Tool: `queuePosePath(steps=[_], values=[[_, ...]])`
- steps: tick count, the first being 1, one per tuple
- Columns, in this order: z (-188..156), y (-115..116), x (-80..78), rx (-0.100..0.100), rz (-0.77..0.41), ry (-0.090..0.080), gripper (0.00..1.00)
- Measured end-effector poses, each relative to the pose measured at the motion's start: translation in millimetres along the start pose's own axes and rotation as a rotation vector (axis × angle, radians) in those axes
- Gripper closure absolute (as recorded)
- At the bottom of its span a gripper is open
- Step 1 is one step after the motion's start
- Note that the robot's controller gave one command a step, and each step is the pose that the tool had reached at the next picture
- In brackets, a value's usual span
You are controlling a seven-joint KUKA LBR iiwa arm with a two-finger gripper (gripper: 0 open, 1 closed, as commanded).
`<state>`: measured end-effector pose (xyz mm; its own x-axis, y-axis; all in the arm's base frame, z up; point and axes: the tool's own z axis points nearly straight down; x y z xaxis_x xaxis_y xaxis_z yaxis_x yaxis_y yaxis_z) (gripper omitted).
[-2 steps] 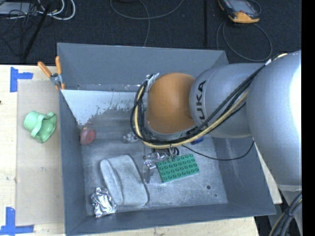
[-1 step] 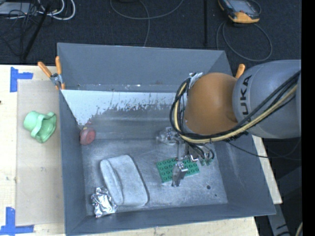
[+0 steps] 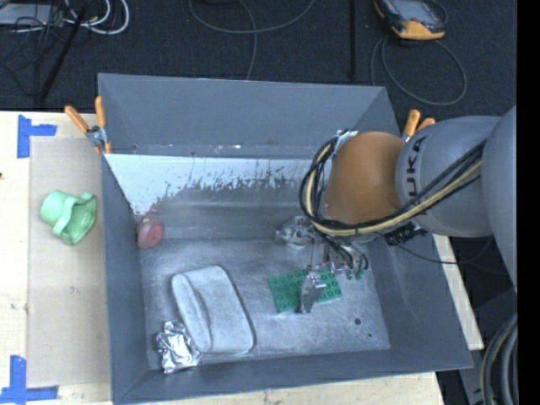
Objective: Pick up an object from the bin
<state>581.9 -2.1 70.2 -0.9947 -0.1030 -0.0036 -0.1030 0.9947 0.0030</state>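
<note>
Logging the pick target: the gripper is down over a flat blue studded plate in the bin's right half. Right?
Not blue. The camera view shows the gripper down over a flat green studded plate in the right half of the bin.

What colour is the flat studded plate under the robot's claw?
Green: the studded plate, clearest in the camera view.

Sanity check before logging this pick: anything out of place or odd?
Yes: a light green moulded plastic piece lies outside the grey metal bin, left of its wall. Inside, nothing looks spilled or damaged; the gripper is over a flat green studded plate.
</note>
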Motion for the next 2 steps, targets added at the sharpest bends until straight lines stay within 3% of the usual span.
queuePosePath(steps=[1, 2], values=[[-6.6, 0.4, -3.1, 0.001, 0.001, -0.01, 1.0], [-152.2, -13.5, -24.2, 0.004, -0.031, -0.006, 1.0]])
